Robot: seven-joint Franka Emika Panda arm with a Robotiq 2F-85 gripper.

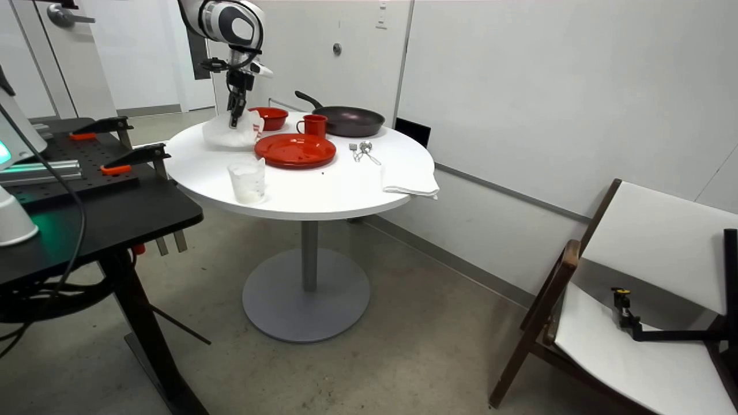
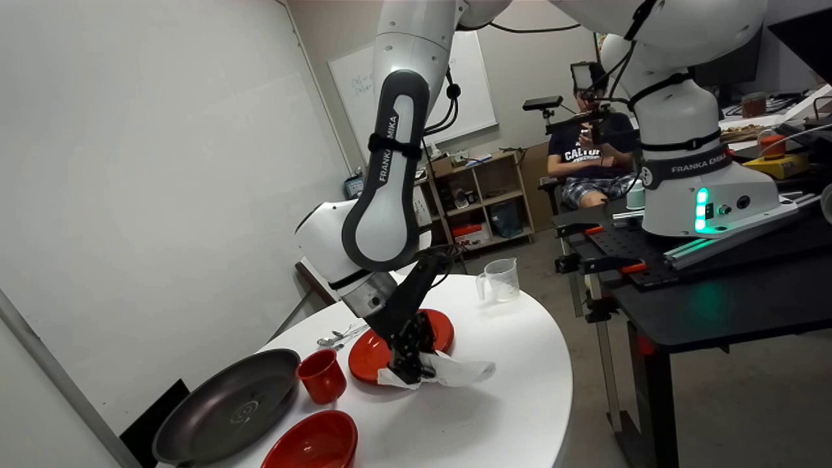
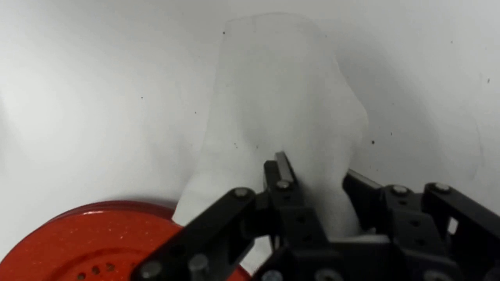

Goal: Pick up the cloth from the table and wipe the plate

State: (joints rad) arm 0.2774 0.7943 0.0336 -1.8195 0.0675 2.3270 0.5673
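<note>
My black two-finger gripper (image 3: 317, 168) points down at the round white-topped table (image 1: 323, 193), its fingers (image 3: 287, 199) standing apart with fabric filling the gap; whether they press on it I cannot tell. That fabric is the small white folded cloth (image 3: 281, 89), rumpled at my fingertips, one corner reaching over the rim of the wide, flat, round bright-red plate (image 3: 97, 238) in the wrist view; whether it touches there is unclear.

I judge the step in hand to be the setting-down, with the cloth still held above the table. Next I should lower the cloth to the table left of the plate, on which brown specks (image 3: 95, 269) show, and open the gripper.

Seen in an exterior view, a deep round red bowl (image 1: 275, 120) and a red handled mug (image 1: 315, 125) stand on the plate's far side, the mug close enough that a wide swing could knock it. Farther right are a round black frying pan (image 1: 350, 121) and silver metal utensils (image 1: 365, 148). A clear measuring jug (image 1: 248, 181) limits me at near left, while a larger white cloth (image 1: 410, 183) over the right rim is well apart
</note>
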